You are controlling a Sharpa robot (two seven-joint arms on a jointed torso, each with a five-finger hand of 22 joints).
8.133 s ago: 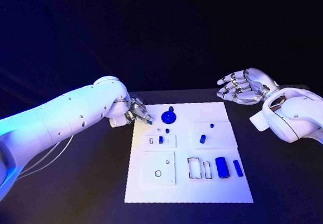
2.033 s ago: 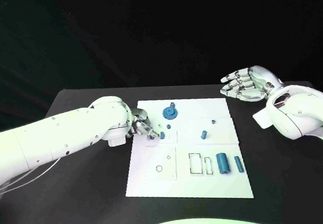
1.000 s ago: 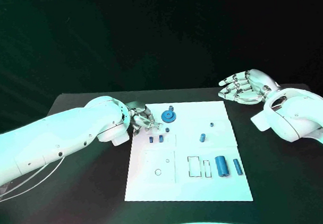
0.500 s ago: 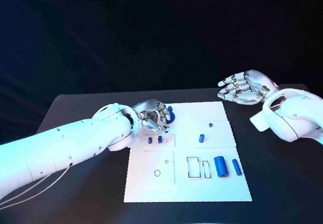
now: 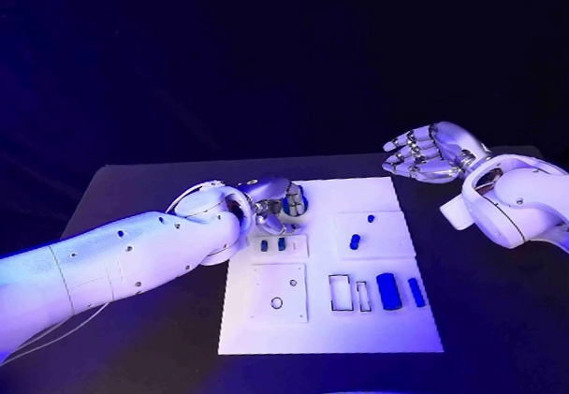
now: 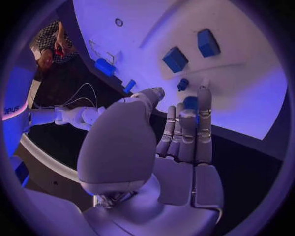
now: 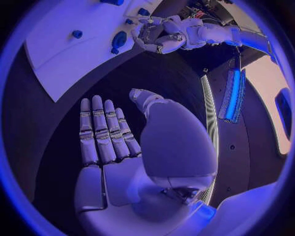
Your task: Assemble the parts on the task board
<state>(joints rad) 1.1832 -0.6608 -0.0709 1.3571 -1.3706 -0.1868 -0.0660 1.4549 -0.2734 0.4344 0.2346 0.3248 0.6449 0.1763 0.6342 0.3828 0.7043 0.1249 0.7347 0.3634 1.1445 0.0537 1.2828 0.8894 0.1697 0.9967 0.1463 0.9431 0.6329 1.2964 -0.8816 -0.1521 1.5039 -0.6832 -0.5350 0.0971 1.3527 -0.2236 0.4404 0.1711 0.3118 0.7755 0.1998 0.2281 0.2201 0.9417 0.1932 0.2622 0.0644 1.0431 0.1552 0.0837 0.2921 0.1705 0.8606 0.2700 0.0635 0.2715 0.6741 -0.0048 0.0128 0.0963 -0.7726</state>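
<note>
So the task board (image 5: pixel 328 334) is sitting in the middle of the black table (image 5: pixel 138 361), running lengthwise away from the robot, and everything the next move depends on is happening at its far left corner. The left arm (image 5: pixel 115 260) is reaching in from the left side and the left hand (image 5: pixel 272 205) is hovering right over that corner. The round blue part (image 5: pixel 297 199), gear-looking I think, is sitting just past the fingertips, on the side toward the board's middle. In the left wrist view the left hand's fingers (image 6: pixel 203 123) are partly curled with the thumb standing apart across from them, and part of a blue piece (image 6: pixel 191 102) is peeking out right at their tips. I honestly can't tell whether they're touching it or just above it, but nothing is looking clamped in there, so I'm calling that hand empty.

The right hand (image 5: pixel 427 153) is hanging off beyond the board's far right corner, palm facing in toward the board, fingers close together, holding nothing, well away from that round part. So the left hand is clearly the nearer one.

The two small blue pegs (image 5: pixel 273 245) are standing side by side in their little plate, just on the robot's side of the left hand.
</note>
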